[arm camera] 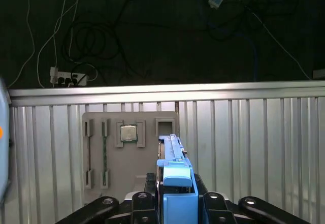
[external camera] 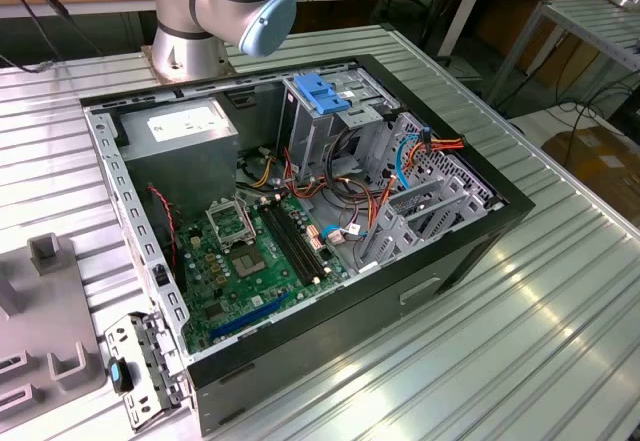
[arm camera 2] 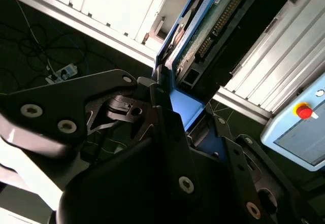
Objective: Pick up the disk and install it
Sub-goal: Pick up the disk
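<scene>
Clamping tight on the disk (arm camera: 174, 176), the gripper (arm camera: 176, 206) is holding it edge-on over the grey parts tray (arm camera: 99, 132); I'd be keeping it square to the drive cage (external camera: 322, 121).

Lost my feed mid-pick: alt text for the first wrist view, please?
The gripper holds the disk edge-on between its fingers, blue rail toward the camera. Past it lies a ribbed metal table carrying a grey parts tray with a processor chip in one pocket; beyond the table, cables on a dark floor.
</scene>
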`<move>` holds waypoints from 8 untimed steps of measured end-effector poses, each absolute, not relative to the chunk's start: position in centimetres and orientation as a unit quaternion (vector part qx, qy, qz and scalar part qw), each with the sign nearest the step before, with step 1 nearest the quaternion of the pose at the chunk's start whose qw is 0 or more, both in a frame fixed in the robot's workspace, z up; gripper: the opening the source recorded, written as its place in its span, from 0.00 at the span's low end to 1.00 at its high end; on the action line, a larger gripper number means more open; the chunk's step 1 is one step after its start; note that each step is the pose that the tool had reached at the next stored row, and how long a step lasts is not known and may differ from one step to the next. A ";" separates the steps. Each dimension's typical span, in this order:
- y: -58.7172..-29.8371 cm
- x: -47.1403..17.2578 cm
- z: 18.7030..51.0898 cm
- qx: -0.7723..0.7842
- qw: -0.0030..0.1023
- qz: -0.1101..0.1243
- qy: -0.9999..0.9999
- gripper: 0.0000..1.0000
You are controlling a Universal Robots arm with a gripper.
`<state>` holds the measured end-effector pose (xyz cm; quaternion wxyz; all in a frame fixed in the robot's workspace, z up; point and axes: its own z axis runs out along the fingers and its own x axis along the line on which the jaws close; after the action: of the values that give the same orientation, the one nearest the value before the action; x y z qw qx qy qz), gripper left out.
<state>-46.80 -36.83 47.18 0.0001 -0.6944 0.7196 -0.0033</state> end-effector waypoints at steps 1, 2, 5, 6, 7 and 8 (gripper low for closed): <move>-36.8 -46.8 47.6 -0.694 0.000 -0.003 0.720 0.37; -36.8 -46.8 48.1 -0.694 0.000 -0.003 0.720 0.37; -36.8 -46.8 49.0 -0.694 0.000 -0.003 0.720 0.37; -36.8 -46.8 49.3 -0.694 0.000 -0.003 0.720 0.37; -36.8 -46.8 49.5 -0.694 0.000 -0.003 0.720 0.37; -36.8 -46.8 49.7 -0.694 0.000 -0.003 0.720 0.37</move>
<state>-46.80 -36.83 49.71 0.0000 -0.6944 0.7196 -0.0033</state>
